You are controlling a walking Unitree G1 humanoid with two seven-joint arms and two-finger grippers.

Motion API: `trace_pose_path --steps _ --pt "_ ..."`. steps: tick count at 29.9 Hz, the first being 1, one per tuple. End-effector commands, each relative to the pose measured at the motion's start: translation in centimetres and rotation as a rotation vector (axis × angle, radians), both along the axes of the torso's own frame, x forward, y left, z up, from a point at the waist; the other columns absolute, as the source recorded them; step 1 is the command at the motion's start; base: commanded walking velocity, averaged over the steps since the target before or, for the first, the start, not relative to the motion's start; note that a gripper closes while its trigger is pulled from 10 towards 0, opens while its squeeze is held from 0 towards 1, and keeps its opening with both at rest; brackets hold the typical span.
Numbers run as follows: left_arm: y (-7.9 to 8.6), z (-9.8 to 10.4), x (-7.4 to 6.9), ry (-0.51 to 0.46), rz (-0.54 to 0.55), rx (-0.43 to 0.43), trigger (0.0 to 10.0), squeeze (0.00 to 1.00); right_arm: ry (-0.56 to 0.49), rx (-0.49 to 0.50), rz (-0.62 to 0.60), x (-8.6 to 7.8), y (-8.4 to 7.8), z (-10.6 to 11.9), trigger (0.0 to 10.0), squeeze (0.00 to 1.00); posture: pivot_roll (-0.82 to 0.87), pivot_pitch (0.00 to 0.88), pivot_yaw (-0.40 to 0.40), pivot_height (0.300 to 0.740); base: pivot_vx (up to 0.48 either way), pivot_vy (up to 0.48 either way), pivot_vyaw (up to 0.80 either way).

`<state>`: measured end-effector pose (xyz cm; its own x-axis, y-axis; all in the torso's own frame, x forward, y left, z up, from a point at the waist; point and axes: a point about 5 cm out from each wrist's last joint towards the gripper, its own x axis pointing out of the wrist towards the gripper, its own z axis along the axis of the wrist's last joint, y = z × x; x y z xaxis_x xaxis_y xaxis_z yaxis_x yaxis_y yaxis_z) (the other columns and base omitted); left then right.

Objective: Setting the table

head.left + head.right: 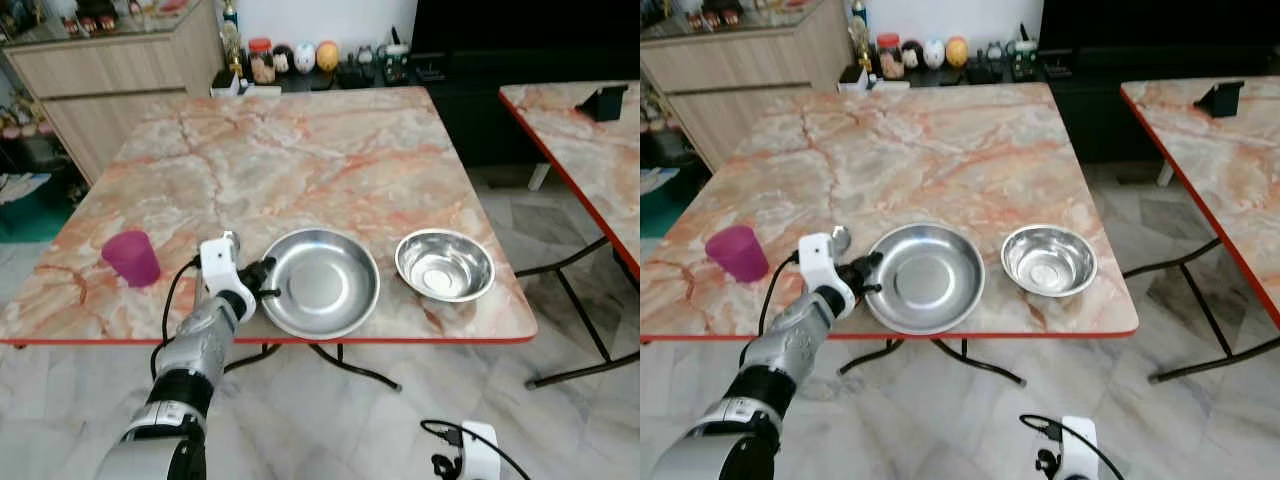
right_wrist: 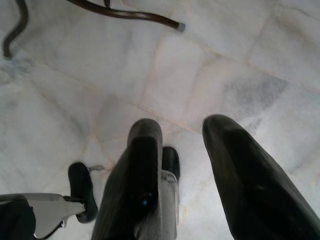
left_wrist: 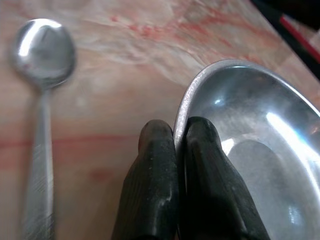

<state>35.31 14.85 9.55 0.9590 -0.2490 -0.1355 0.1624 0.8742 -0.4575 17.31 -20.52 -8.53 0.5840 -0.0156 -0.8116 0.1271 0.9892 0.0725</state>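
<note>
The left gripper (image 3: 180, 145), black fingers closed, is pinching the near-left rim of the wide, shallow stainless-steel plate (image 1: 320, 283) at the front edge of the orange-veined marble table (image 1: 300, 160); the plate is extending away from the fingers toward the robot's right. A steel spoon (image 3: 42, 90) is lying just beside the gripper, its long axis running near to far. Rightward is sitting a small steel bowl (image 1: 444, 265). The right gripper (image 2: 185, 145) is hanging spread over the floor.

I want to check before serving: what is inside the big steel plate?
Nothing lies inside the steel plate; its bottom shows bare. The left gripper pinches its rim, one finger covering a small inner part.
</note>
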Motion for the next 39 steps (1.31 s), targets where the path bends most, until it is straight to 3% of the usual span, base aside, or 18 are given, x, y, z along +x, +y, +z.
trace_pose_path --steps 1,3,7,9,15,22,24,26,39 --pt "0.4 0.2 -0.2 -0.013 0.019 -0.058 10.0 0.00 0.000 0.007 -0.004 0.0 0.1 0.0 10.0 0.00 -0.07 0.000 0.047 0.740 0.000 0.000 0.00" --pt "0.8 0.8 -0.6 -0.050 0.051 -0.165 10.0 0.00 -0.001 0.006 -0.003 0.0 0.1 0.0 10.0 0.00 -0.07 0.000 0.045 0.740 0.000 0.000 0.00" --pt "0.9 1.4 -0.7 -0.080 0.064 -0.226 10.0 0.00 0.000 0.005 -0.002 0.0 0.0 0.0 10.0 0.00 -0.07 0.000 0.043 0.740 0.000 0.000 0.00" --pt "0.8 2.8 -0.7 -0.135 0.065 -0.300 10.0 0.00 0.001 0.003 0.002 0.0 0.0 0.0 10.0 0.00 -0.08 0.000 0.041 0.740 0.000 0.000 0.00" --pt "0.5 5.5 -0.7 -0.233 0.050 -0.415 10.0 0.00 0.004 0.000 0.008 -0.1 -0.1 0.0 10.0 0.00 -0.08 0.000 0.040 0.740 0.000 0.000 0.00" --pt "0.1 8.0 -1.5 -0.333 0.053 -0.382 10.0 0.00 0.005 -0.004 0.008 -0.3 -0.1 -0.1 10.0 0.00 -0.09 0.000 0.043 0.740 0.000 0.000 0.00" --pt "0.1 8.0 -2.1 -0.350 0.060 -0.302 10.0 0.00 0.005 -0.005 0.006 -0.3 -0.1 -0.1 10.0 0.00 -0.09 0.000 0.044 0.740 0.000 0.000 0.00" --pt "0.2 7.9 -2.5 -0.358 0.070 -0.275 10.0 0.00 0.005 -0.006 0.006 -0.4 -0.1 -0.1 10.0 0.00 -0.10 0.000 0.043 0.740 0.000 0.000 0.00" --pt "1.1 8.2 -3.2 -0.370 0.160 -0.228 10.0 0.00 -0.002 -0.006 -0.002 -0.2 -0.3 0.0 10.0 0.00 -0.09 0.000 0.032 0.740 0.000 0.000 0.00"
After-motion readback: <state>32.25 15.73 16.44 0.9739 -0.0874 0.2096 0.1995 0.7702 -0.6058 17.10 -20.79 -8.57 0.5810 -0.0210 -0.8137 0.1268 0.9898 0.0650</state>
